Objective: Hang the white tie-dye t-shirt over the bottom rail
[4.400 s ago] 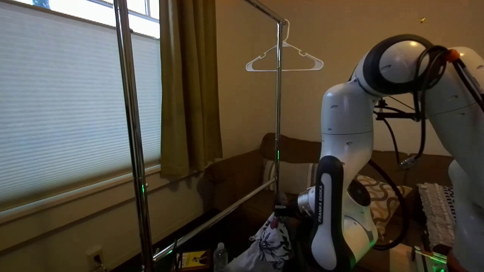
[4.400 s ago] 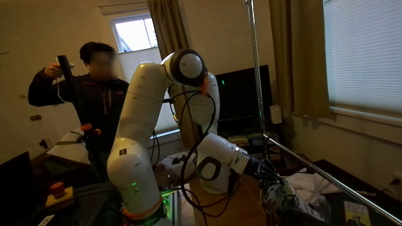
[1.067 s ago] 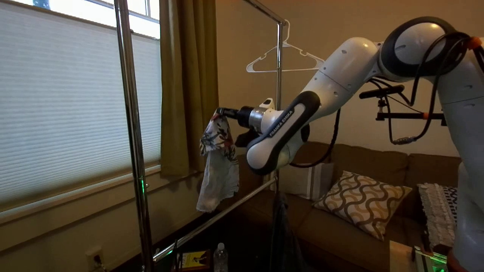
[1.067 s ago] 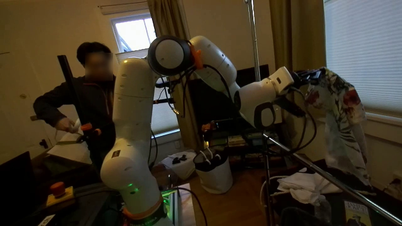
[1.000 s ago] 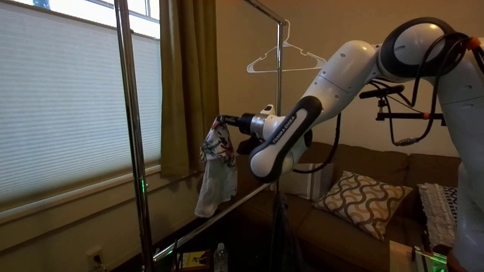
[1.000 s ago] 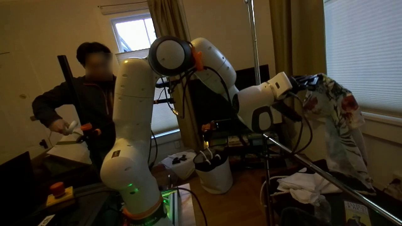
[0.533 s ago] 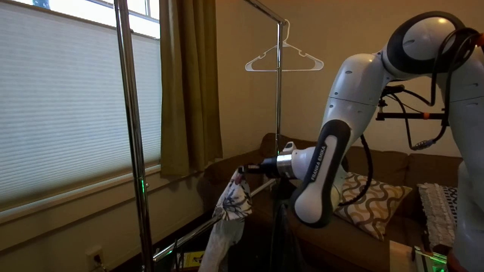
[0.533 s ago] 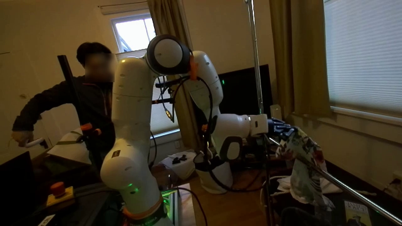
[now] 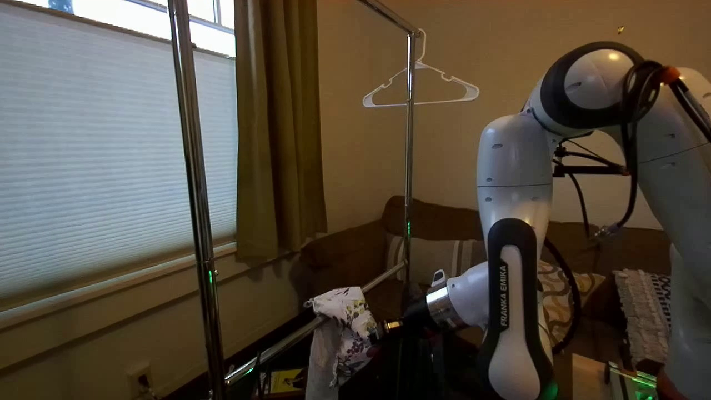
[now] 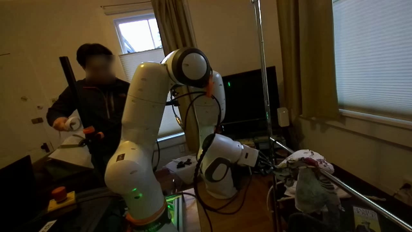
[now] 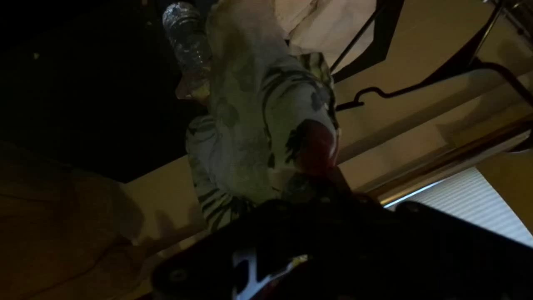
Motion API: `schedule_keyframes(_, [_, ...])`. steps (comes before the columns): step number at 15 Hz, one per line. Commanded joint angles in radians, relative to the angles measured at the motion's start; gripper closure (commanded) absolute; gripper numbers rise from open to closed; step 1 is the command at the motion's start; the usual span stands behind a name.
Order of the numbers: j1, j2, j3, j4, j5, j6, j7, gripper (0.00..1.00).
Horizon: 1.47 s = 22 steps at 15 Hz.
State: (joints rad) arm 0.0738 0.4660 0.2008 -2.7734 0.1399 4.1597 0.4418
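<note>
- Your gripper (image 9: 379, 332): clamped on one part of the white patterned shirt (image 9: 350, 318).
- It lies across the bottom rail (image 9: 278, 348) in both exterior views, part dangling below.
- White hanger (image 9: 422, 65) up at the top bar (image 9: 389, 15).

Robot arm (image 9: 515, 328), link cover: "FRANKA EMIKA" in vertical lettering. Book (image 10: 366, 222), cover: "JAMES JOYCE", blurred. White label (image 10: 47, 226): lettering illegible.

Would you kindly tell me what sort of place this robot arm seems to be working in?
Most likely a living room in someone's home, judging by the brown sofa, the hanging curtain and the large dark screen, which looks like a television.
</note>
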Motion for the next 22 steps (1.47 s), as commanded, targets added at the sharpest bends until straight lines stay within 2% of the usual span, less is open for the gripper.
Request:
schedule_keyframes(1, [-0.003, 0.006, 0.003, 0.001, 0.001, -0.003, 0.000, 0.98])
schedule_keyframes(3, [-0.017, 0.014, 0.007, 0.010, -0.033, -0.030, 0.016, 1.00])
schedule_keyframes(5, [-0.075, 0.102, 0.035, 0.049, -0.187, -0.055, 0.105, 1.00])
schedule_keyframes(8, [-0.143, 0.262, 0.070, 0.123, -0.362, -0.017, 0.182, 1.00])
schedule_keyframes(13, [-0.291, 0.453, 0.135, 0.211, -0.623, -0.074, 0.287, 1.00])
schedule_keyframes(15, [-0.333, 0.502, 0.146, 0.238, -0.677, -0.096, 0.308, 1.00])
schedule_keyframes(17, [-0.359, 0.532, 0.150, 0.258, -0.672, -0.110, 0.311, 1.00])
schedule_keyframes(18, [-0.368, 0.539, 0.151, 0.267, -0.659, -0.107, 0.302, 0.73])
schedule_keyframes(20, [-0.356, 0.529, 0.139, 0.277, -0.595, -0.085, 0.267, 0.68])
schedule_keyframes(22, [-0.344, 0.507, 0.133, 0.279, -0.538, -0.069, 0.241, 0.52])
